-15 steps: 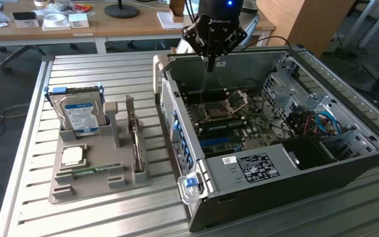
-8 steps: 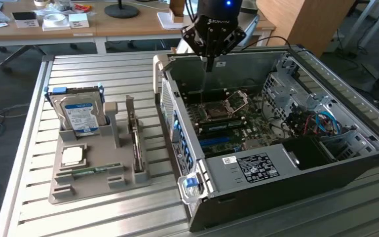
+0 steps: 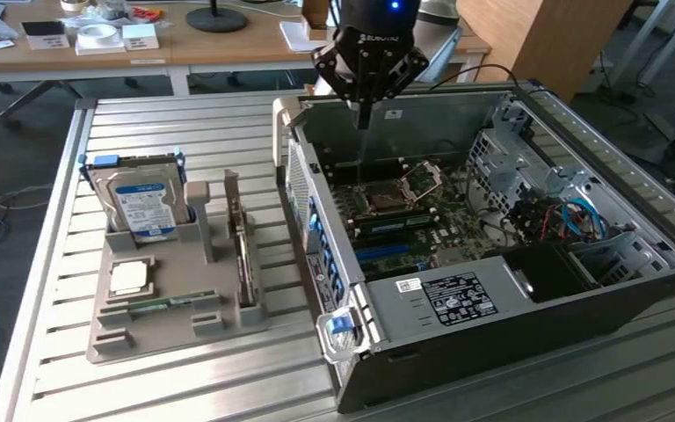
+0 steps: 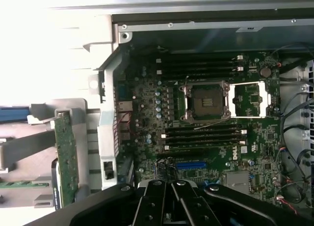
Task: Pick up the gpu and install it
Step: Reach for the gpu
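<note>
A: Where is the flat green gpu card found?
B: Stood on edge in the grey tray beside the open black computer case.
A: The claw?
B: Closed, empty, held above that case.

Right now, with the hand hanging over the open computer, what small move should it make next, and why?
Probably it should swing away from the computer case toward the gpu, opening as it goes. The hand is shut and empty above the motherboard, while the gpu stands on edge in the grey holder beside the case, untouched.
</note>
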